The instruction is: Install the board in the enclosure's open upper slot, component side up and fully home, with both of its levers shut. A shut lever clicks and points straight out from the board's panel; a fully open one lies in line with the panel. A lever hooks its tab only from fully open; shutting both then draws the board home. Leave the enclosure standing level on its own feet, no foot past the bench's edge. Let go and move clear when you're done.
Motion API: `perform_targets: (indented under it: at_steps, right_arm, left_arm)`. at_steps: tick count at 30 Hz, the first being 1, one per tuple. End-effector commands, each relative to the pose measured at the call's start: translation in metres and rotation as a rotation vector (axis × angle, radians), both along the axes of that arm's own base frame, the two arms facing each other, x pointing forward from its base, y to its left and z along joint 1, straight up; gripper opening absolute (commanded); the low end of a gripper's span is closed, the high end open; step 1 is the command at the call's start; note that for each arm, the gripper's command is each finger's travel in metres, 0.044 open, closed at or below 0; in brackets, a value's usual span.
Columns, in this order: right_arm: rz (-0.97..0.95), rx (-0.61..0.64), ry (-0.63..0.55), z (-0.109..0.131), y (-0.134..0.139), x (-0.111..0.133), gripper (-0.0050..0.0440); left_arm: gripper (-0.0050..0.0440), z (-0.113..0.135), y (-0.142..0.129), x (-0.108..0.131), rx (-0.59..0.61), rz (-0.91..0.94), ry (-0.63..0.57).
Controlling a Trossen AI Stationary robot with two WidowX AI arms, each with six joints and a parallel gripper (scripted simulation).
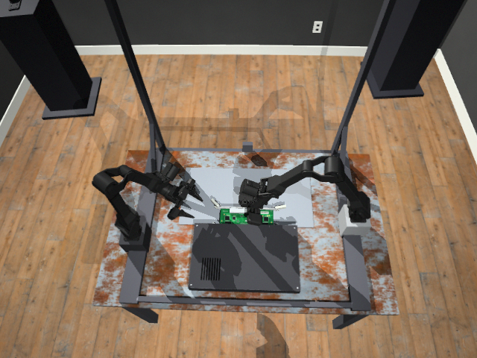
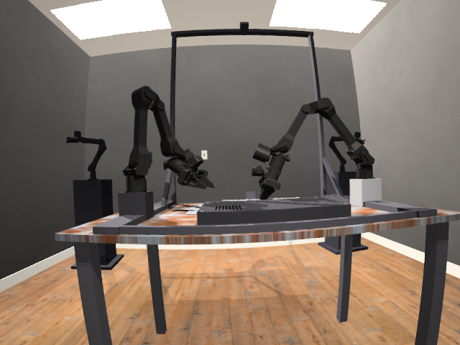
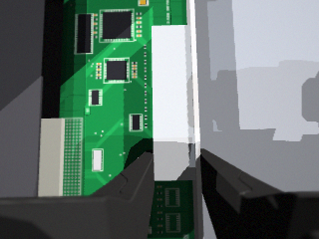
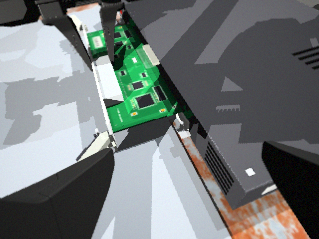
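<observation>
Green board (image 1: pixel 241 218) (image 3: pixel 107 105) (image 4: pixel 137 86) at enclosure's (image 1: pixel 246 262) (image 2: pixel 274 216) (image 3: pixel 20 55) (image 4: pixel 219 70) far side, pinched in left gripper (image 1: pixel 254 218) (image 2: pixel 265 196) (image 3: pixel 174 156) (image 4: pixel 103 68); right gripper (image 1: pixel 197 209) (image 2: pixel 209 187) (image 4: pixel 188 147) spread near left-side lever (image 1: pixel 215 202) (image 4: pixel 96 147). Caution: avoid inserting with lever angled short of fully open; likely missed tab.

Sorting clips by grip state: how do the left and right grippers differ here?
The left gripper is closed on the board at its panel edge; the right gripper stands wide open, holding nothing. The left gripper points steeply down, while the right gripper leans in at a shallower slant. Both are black with two tapered fingers.
</observation>
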State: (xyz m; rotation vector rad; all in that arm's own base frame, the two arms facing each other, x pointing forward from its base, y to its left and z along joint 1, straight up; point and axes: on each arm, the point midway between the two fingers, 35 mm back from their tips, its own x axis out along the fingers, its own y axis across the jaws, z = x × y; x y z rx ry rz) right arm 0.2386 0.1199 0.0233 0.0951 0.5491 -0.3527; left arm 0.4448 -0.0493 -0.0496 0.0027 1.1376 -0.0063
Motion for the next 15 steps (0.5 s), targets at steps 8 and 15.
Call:
perform_targets:
  at_steps: [8,15]
  right_arm:
    - [0.001,0.017,-0.014,0.004,0.003,0.002,0.04]
    - [0.001,0.017,-0.014,0.004,0.003,0.002,0.04]
  left_arm:
    - [0.0082,0.017,0.005,0.007,-0.001,0.005,-0.044]
    - [0.0082,0.018,0.013,0.008,0.0,0.005,-0.046]
